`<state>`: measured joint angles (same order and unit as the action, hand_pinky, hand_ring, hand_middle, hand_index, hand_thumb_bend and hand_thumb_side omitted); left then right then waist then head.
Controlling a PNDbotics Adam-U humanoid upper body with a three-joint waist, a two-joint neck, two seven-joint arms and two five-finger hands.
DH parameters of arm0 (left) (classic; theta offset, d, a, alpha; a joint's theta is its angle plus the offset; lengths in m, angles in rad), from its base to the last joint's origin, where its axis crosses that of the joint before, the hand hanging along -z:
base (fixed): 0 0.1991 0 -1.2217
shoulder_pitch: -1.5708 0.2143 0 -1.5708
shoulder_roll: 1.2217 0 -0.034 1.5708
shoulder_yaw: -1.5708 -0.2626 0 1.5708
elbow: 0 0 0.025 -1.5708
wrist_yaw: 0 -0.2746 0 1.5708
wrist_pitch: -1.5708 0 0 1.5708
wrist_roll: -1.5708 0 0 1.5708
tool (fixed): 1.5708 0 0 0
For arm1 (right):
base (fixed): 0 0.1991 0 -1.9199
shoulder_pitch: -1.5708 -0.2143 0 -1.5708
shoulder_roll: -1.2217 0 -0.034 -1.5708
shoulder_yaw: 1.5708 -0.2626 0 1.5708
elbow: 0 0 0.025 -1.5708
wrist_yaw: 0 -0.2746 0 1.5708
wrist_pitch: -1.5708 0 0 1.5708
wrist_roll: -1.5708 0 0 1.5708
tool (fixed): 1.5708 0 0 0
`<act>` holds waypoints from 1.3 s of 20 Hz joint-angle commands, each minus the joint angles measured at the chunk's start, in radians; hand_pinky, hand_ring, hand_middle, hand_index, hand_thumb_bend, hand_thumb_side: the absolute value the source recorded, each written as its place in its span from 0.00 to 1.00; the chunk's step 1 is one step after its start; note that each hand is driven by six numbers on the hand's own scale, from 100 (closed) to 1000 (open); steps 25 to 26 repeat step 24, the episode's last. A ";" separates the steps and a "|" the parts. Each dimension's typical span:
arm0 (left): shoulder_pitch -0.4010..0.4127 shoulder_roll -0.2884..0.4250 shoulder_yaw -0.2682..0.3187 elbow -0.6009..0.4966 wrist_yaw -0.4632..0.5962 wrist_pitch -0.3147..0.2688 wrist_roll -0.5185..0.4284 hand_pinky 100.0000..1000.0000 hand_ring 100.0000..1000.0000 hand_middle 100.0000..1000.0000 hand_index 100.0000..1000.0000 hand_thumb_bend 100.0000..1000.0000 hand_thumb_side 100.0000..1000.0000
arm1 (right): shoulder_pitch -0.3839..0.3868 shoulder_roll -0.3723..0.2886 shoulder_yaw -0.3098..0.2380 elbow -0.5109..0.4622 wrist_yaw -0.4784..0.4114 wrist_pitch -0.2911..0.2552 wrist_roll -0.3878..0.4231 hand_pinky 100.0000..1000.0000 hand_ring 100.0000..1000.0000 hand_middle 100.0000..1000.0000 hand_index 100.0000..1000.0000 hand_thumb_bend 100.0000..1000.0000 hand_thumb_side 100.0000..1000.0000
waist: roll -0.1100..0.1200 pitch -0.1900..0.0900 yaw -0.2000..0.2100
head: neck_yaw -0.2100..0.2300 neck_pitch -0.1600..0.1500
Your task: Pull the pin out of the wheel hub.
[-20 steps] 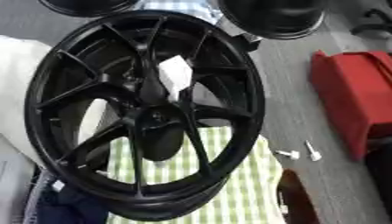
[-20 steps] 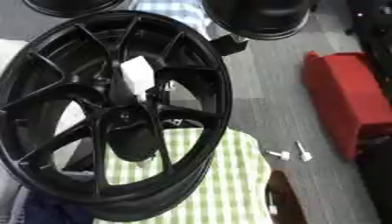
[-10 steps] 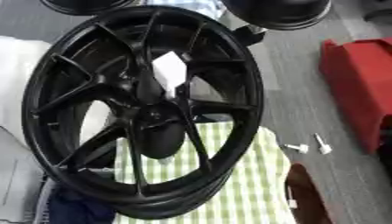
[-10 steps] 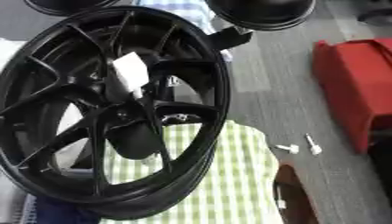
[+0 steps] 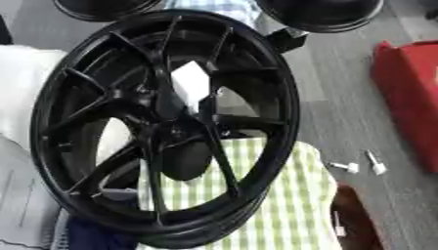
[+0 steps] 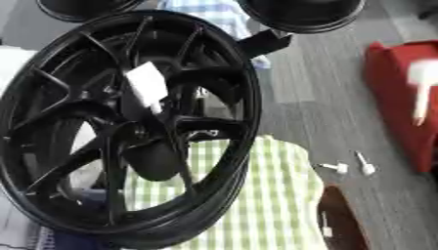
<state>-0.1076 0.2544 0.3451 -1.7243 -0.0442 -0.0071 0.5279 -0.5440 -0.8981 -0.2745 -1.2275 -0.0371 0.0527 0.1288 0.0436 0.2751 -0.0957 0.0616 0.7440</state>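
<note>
1. Wheel (image 5: 158, 88): big black multi-spoke rim, fills most of the view, tilted, lower edge resting on the cloths.
2. Grey floor (image 5: 342, 112) to the right of the wheel.
3. Green/white checked cloth (image 5: 282, 205) under the wheel's lower right, also visible thru the spokes.
4. Red thing (image 5: 410, 97) at far right edge, well apart from the wheel.
5. White cloth (image 5: 17, 97) at left edge, behind the rim.
6. Two more black round things at top: one top right (image 5: 321, 12), one top left (image 5: 107, 6), both cut off by the edge.
7. Dark rounded shape (image 5: 184, 161) seen thru the spokes just below the hub (image 5: 175, 131); can't tell what it is.
8. Black block (image 5: 287, 39) touching the rim's upper right.
9. White chunky piece (image 5: 192, 84) among the spokes, just above the hub.
10. Pin: can't make it out for certain at the hub. Two small white pegs on the floor, right of the wheel, near each other: one (image 5: 346, 167), other (image 5: 375, 163).
11. Hands: neither L nor R shows in either eye view, so grip state can't be told, and nothing can be placed rel. to a hand; places above are given rel. to the wheel.
</note>
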 commanded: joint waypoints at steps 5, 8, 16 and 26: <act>-0.020 0.020 -0.014 -0.019 0.008 -0.004 -0.016 0.71 0.66 0.51 0.72 0.74 0.37 | 0.152 0.038 -0.121 -0.181 0.059 -0.066 -0.120 0.72 0.65 0.67 0.75 0.37 0.25 | -0.014 -0.029 0.035 | -0.034 -0.004; -0.034 0.021 -0.029 -0.017 0.012 -0.006 -0.029 0.71 0.66 0.51 0.72 0.74 0.37 | 0.237 0.076 -0.096 -0.267 0.011 -0.117 -0.173 0.72 0.63 0.64 0.73 0.32 0.23 | -0.016 -0.035 0.061 | -0.060 -0.001; -0.092 0.007 -0.054 -0.004 0.035 -0.016 -0.041 0.71 0.65 0.50 0.71 0.73 0.36 | 0.213 0.209 0.079 -0.391 -0.112 -0.052 -0.283 0.71 0.61 0.63 0.72 0.25 0.30 | -0.006 -0.027 0.101 | -0.094 -0.027; -0.127 -0.007 -0.065 0.008 0.051 -0.027 -0.045 0.71 0.64 0.49 0.71 0.74 0.35 | 0.194 0.326 0.123 -0.312 -0.132 -0.057 -0.324 0.67 0.57 0.59 0.70 0.27 0.29 | 0.006 -0.018 0.113 | -0.101 -0.049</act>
